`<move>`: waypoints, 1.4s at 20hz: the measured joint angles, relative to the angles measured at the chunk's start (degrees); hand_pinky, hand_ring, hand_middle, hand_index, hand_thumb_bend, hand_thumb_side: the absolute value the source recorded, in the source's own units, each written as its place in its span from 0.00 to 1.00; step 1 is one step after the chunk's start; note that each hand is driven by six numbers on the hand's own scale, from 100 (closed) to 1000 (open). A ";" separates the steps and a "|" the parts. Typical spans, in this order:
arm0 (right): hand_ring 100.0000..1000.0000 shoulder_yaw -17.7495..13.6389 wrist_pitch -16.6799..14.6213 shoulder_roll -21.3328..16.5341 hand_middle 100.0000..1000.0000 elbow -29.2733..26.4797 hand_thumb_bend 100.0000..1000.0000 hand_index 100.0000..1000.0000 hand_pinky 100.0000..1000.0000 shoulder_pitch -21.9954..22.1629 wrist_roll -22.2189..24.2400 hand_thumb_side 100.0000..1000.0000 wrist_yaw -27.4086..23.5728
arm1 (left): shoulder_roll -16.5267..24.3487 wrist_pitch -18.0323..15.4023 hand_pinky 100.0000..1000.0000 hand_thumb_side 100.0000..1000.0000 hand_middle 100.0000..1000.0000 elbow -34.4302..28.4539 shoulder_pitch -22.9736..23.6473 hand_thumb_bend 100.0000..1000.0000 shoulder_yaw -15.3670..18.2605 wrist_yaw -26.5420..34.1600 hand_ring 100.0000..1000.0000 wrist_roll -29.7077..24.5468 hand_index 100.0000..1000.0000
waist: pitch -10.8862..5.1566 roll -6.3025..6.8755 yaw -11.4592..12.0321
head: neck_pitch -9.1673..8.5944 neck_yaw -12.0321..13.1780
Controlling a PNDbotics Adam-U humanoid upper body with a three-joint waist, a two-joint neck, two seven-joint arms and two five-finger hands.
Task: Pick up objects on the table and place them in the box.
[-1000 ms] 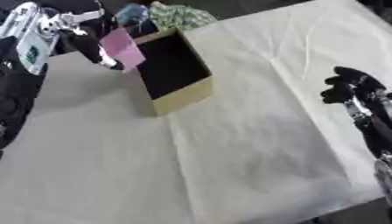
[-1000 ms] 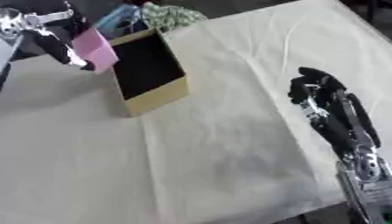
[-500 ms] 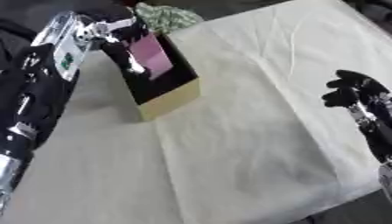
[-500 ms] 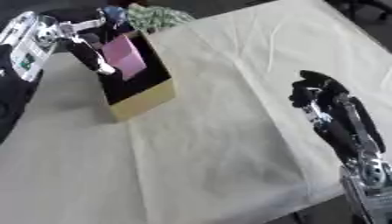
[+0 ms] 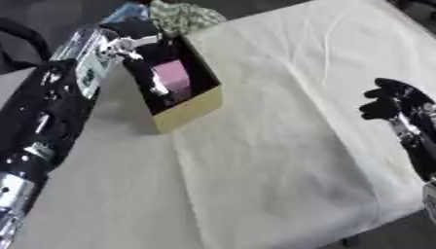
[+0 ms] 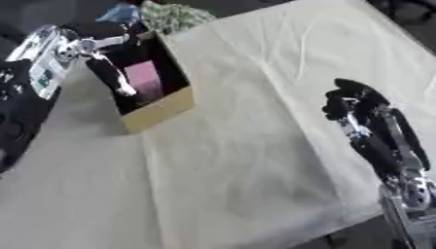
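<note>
Pink object [image 5: 173, 78] in tan box [image 5: 189, 113], cream cloth [image 5: 281, 146].

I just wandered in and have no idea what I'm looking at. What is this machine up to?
It is tidying things into a box. Its left hand reaches down into the open cardboard box, fingers by a pink object that sits inside. Its right hand hangs idle with fingers curled above the white tablecloth. A patterned cloth bundle lies beyond the box.

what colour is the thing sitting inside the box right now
Pink. The item lies inside the box; the left eye view shows it best.
</note>
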 measured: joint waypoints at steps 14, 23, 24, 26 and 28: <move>0.61 -0.69 -0.09 0.03 0.64 0.31 0.39 0.83 0.61 1.78 -0.48 0.63 -0.01 | 6.06 -4.50 0.74 0.53 0.61 -11.15 2.85 0.79 3.48 6.87 0.64 5.09 0.74 | -1.65 -2.55 6.98 | 1.27 -2.30; 0.61 -1.52 -0.10 0.34 0.64 0.32 0.39 0.83 0.61 2.14 -1.45 0.63 -0.01 | 11.09 -3.47 0.71 0.51 0.59 -25.31 16.20 0.77 10.45 15.67 0.61 13.81 0.72 | -0.83 -4.62 12.30 | 1.57 -3.29; 0.61 -1.55 -0.10 0.51 0.64 0.32 0.39 0.83 0.61 2.10 -1.49 0.63 -0.01 | 10.85 -2.59 0.71 0.51 0.59 -26.98 17.90 0.77 11.28 16.66 0.61 14.84 0.72 | -0.71 -4.83 12.80 | 1.56 -3.28; 0.61 -1.72 -0.13 0.55 0.64 0.32 0.39 0.83 0.61 2.09 -1.63 0.63 -0.01 | 9.88 -0.71 0.71 0.51 0.59 -30.13 21.07 0.76 12.66 18.69 0.60 16.79 0.72 | -0.44 -5.30 13.71 | 1.53 -3.21; 0.61 -1.80 -0.12 0.59 0.64 0.32 0.39 0.83 0.61 2.05 -1.80 0.63 -0.01 | 8.41 1.15 0.70 0.51 0.59 -32.84 24.21 0.75 13.85 20.59 0.60 18.77 0.72 | -0.20 -5.55 14.49 | 1.49 -2.89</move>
